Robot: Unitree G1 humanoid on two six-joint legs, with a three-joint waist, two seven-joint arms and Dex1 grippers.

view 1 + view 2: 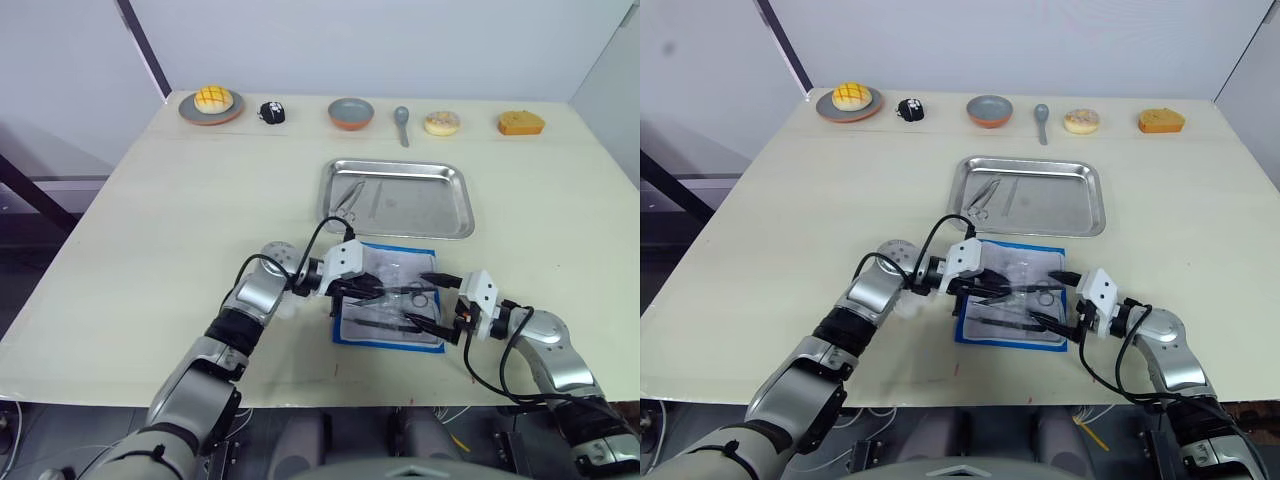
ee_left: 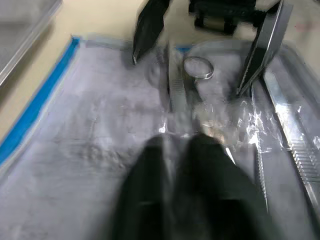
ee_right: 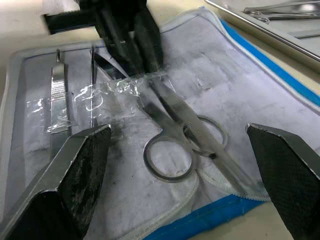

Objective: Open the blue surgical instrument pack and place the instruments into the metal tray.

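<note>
The blue surgical instrument pack (image 1: pixel 392 262) lies open near the table's front edge, white inner side up with a blue border. Silver scissors (image 3: pixel 180 132) and slim tweezers (image 3: pixel 58 95) lie on it under crumpled clear film. My left gripper (image 1: pixel 368 290) reaches over the pack from the left, its fingers (image 2: pixel 210 185) closed together at the blade end of the scissors. From the right, my right gripper (image 3: pixel 177 131) stands open, its fingers spread on either side of the scissors' ring handles. The metal tray (image 1: pixel 445 215) sits just beyond the pack, with two instruments (image 1: pixel 352 197) in its left part.
Along the far edge stand a plate with a yellow bun (image 1: pixel 212 103), a small black object (image 1: pixel 271 112), a grey bowl (image 1: pixel 351 113), a spoon (image 1: pixel 402 120), a donut (image 1: pixel 441 122) and an orange cake piece (image 1: pixel 521 122).
</note>
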